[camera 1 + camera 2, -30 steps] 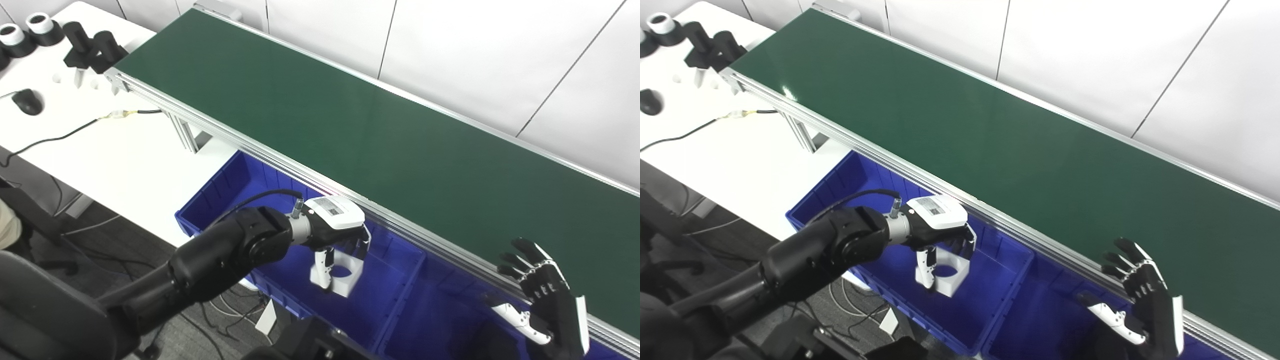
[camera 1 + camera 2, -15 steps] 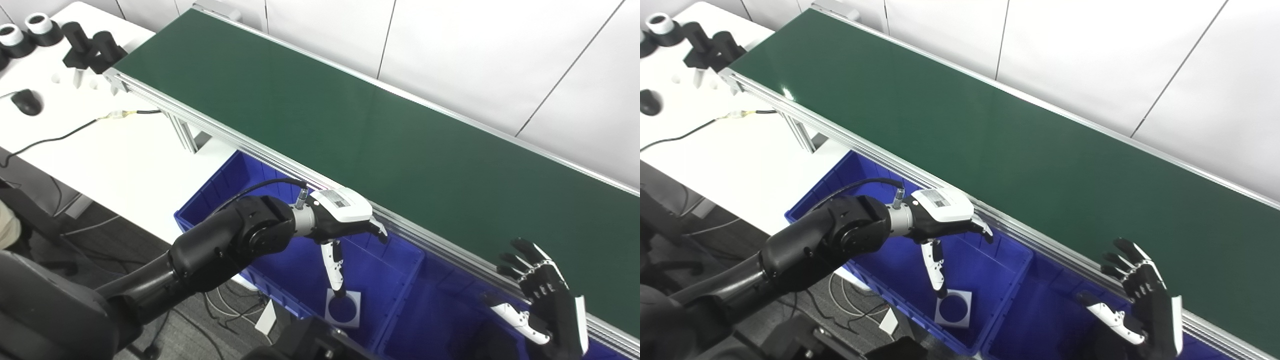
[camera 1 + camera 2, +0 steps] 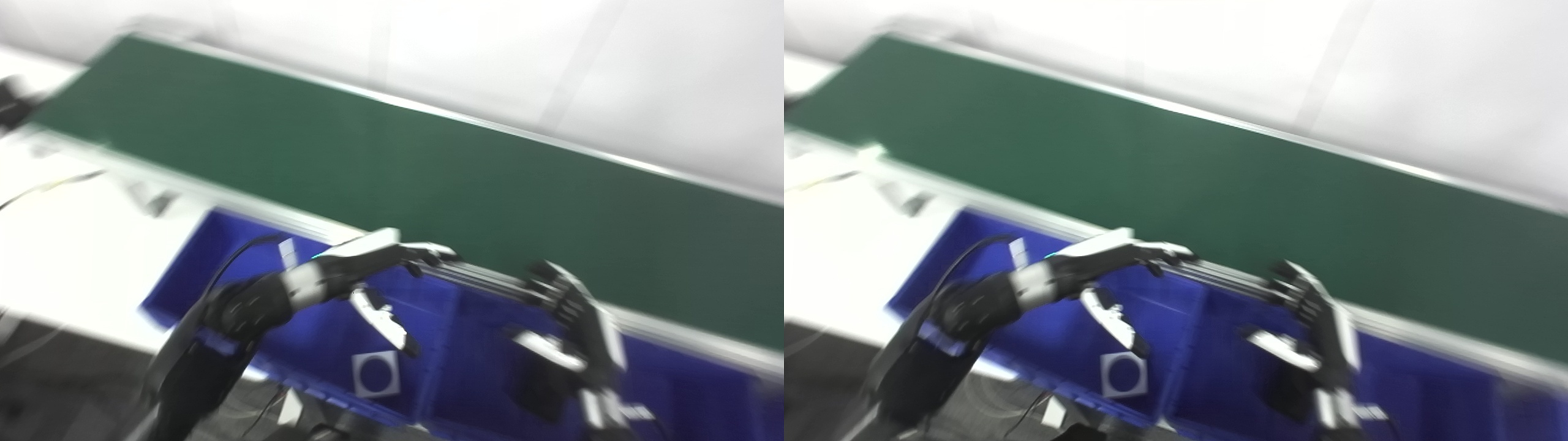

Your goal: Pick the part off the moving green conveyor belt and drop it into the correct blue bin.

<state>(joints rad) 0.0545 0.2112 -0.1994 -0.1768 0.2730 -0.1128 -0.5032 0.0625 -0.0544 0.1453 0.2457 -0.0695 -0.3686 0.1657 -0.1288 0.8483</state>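
Observation:
The picture is blurred by camera motion. A white square part with a round hole (image 3: 375, 373) lies on the floor of the left blue bin (image 3: 202, 269), near its front wall. My left hand (image 3: 380, 269) hovers open above that bin, fingers stretched toward the belt's near rail, thumb hanging down, holding nothing. My right hand (image 3: 566, 318) is open and empty over the neighbouring blue bin (image 3: 478, 367), fingers spread beside the rail. The green conveyor belt (image 3: 392, 165) has no part on it in view.
A white table (image 3: 67, 245) lies left of the bins with a black cable across it. The belt's aluminium rail (image 3: 674, 331) runs just behind the bins. A white panelled wall stands behind the belt.
The camera has swung, shifting and blurring the whole picture. My left hand let go of the white part, which fell to the bin floor, and the fingers stretched out flat.

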